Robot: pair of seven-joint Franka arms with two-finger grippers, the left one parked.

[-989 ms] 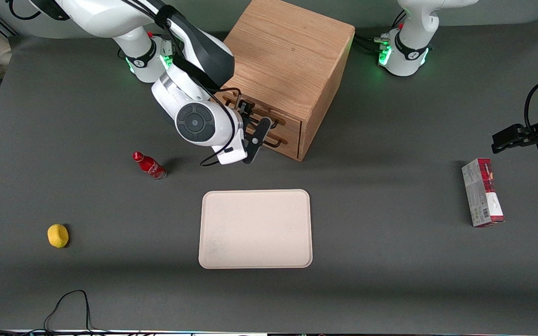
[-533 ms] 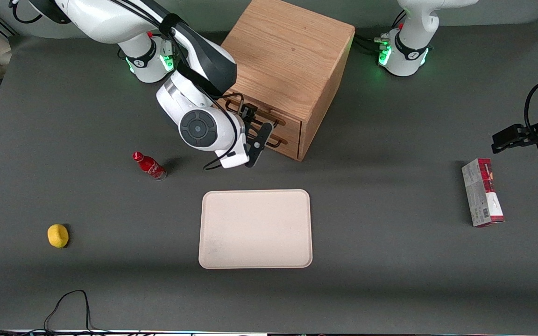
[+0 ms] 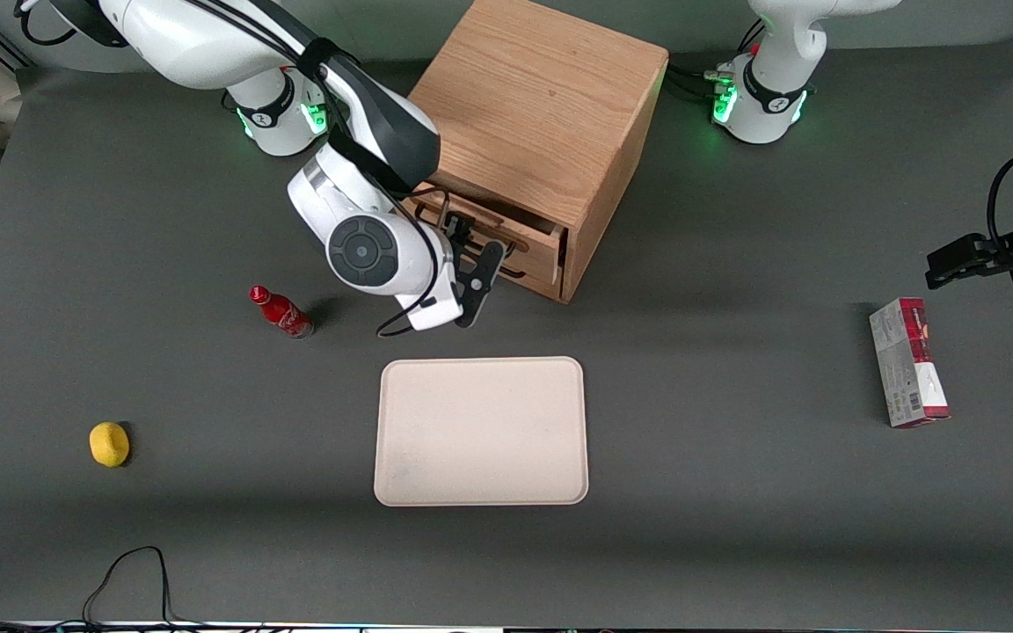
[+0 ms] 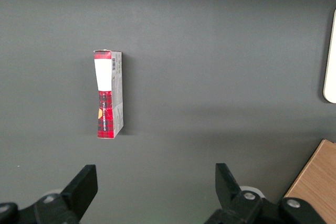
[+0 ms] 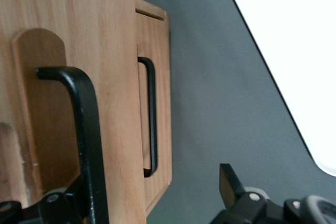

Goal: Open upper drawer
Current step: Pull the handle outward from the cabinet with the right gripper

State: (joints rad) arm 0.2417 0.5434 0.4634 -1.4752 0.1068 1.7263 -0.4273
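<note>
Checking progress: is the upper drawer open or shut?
Partly open: the upper drawer juts out above the bottom drawer; end effector at its handle.

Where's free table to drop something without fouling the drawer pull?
Free: between tray and box; between lemon and tray. Crowded: in front of the upper drawer, where the pincer is at its handle, bottle close by.
</note>
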